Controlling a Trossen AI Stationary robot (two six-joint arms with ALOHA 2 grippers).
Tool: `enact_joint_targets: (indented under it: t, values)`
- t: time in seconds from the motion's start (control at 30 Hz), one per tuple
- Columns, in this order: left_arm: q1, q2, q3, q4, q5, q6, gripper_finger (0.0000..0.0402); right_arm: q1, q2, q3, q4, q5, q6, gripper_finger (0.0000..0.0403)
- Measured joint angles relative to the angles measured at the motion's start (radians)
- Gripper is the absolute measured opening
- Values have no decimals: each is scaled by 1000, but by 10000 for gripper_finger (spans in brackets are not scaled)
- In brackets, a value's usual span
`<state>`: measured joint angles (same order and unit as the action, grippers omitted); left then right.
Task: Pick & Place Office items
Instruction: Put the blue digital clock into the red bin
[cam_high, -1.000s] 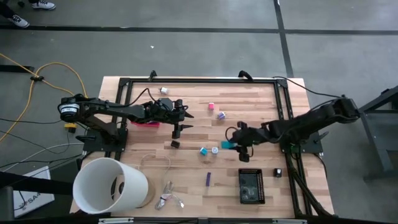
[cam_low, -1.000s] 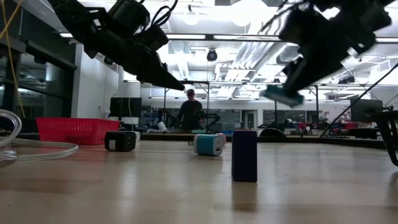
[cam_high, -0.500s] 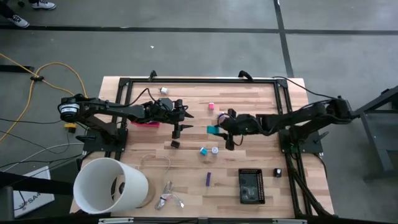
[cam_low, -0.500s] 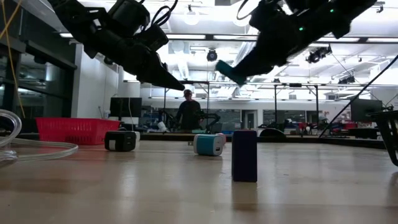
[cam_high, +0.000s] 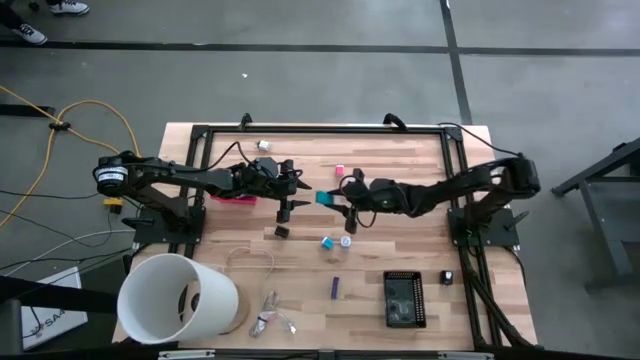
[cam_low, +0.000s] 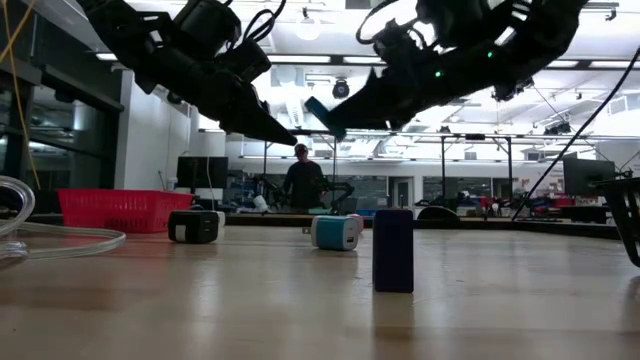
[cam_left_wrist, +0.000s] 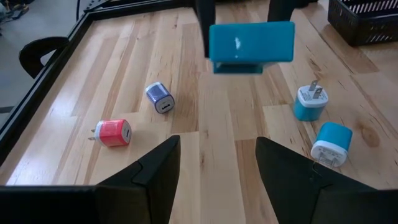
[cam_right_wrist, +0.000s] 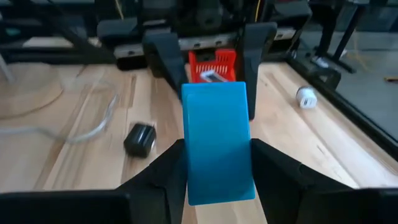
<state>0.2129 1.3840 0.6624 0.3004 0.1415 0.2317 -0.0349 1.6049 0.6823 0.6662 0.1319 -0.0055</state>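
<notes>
The right gripper (cam_high: 330, 199) holds a teal block (cam_high: 324, 198) in the air well away from the red basket (cam_high: 233, 199). The left gripper (cam_high: 300, 186), jaws spread and empty, hangs between them. Judged early in the task: the basket shows perhaps one item, and most chargers lie loose beyond it. The white tub's (cam_high: 180, 300) contents are hidden.

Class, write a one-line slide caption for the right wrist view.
Right claw holds a teal block above the table, facing the open left claw.
</notes>
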Motion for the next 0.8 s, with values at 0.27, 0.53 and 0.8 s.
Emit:
enact_joint_targets:
  t: [0.27,0.53,0.8]
  values:
    - [0,0,0,0,0,0,201,-14,52,0,95,-28,-26,146]
    - [0,0,0,0,0,0,201,-14,52,0,102,-33,-30,146]
    - [0,0,0,0,0,0,201,-13,52,0,101,-32,-43,146]
